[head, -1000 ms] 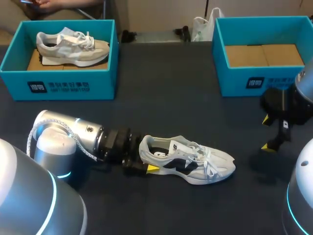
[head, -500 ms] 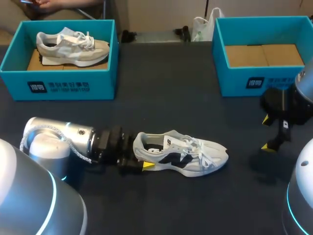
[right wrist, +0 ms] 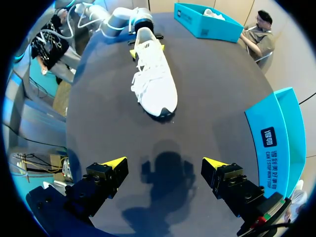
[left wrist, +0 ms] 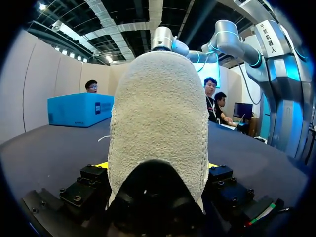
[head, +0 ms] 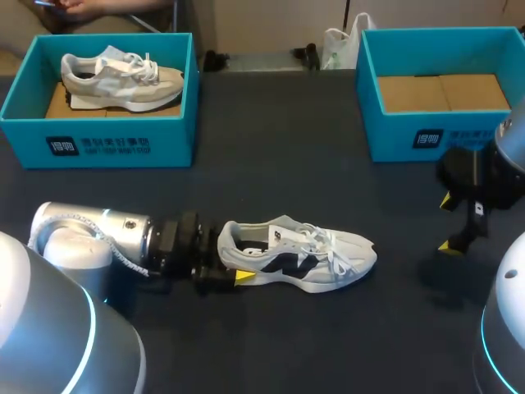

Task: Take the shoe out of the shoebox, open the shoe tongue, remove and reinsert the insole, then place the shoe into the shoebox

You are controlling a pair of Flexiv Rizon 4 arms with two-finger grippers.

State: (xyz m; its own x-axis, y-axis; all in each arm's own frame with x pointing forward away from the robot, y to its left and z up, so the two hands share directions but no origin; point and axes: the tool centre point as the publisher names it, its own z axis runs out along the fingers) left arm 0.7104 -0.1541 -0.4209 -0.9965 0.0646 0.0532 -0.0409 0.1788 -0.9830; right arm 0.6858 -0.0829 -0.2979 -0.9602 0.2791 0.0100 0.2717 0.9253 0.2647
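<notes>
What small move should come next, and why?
Probably bring the right tool over to the tongue of the shoe: the left tool grips the heel, the shoe sits upright on the table, and the right tool hangs open, apart from it.

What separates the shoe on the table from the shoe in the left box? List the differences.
Place: the loose shoe lies on the table; the boxed shoe sits inside the left shoebox.
Grip: the left gripper is shut on the loose shoe's heel; nothing touches the boxed shoe.
Colour: the loose shoe is white with a black mark; the boxed shoe is beige and grey.
Shared: both are laced sneakers, toes toward my right.
</notes>
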